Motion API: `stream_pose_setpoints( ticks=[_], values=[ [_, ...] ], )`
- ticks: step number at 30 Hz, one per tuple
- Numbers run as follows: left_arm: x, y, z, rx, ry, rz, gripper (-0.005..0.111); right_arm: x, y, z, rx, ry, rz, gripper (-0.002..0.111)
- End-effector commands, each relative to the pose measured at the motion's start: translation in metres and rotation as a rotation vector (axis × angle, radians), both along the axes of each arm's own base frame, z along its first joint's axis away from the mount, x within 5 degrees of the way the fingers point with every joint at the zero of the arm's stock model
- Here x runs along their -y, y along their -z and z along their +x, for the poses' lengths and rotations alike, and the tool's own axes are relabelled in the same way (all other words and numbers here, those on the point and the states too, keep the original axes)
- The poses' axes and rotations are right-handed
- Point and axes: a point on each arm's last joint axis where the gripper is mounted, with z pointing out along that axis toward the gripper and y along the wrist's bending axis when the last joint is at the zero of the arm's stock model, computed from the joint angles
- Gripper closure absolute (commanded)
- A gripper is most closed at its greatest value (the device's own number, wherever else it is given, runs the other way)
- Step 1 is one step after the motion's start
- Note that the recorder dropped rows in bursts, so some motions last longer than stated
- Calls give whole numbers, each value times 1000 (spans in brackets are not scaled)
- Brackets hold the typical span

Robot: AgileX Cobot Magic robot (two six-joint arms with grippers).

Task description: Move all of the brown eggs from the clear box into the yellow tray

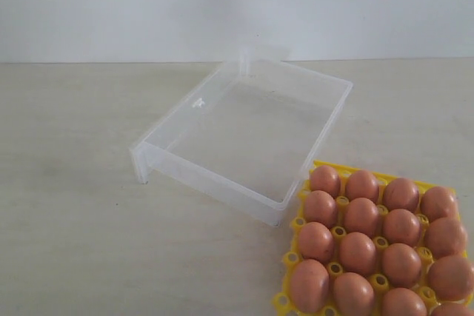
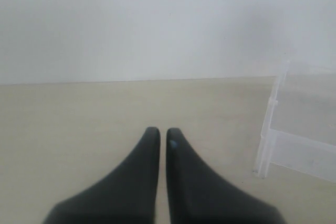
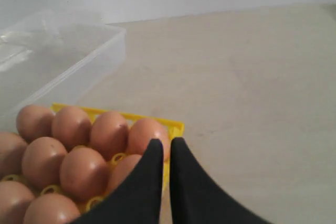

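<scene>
Left gripper point(image 2: 163, 132): fingers together, nothing between them, well above bare table point(image 1: 74, 183), near clear box point(image 1: 211, 179), not touching it.
Clear box: no egg visible inside.
Yellow tray point(image 1: 287, 260): corner just beside clear box; brown eggs point(image 1: 361, 216) seated in cups, every visible cup filled. Tray runs out of frame, so full count unchecked.
Right gripper point(image 3: 166, 142): fingers together, empty, above tray corner, well apart from clear box.
Judgement: transfer looks finished; nothing left to move.
</scene>
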Motion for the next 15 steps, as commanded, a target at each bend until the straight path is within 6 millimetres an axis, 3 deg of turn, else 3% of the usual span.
stream_pose_setpoints(
  ticks=[1, 15],
  values=[
    [0, 1, 0, 4, 2, 2, 103, 2, -1, -1, -8, 4, -88, 108],
    [0, 1, 0, 4, 2, 2, 103, 2, -1, -1, -8, 4, -84, 108]
  ],
)
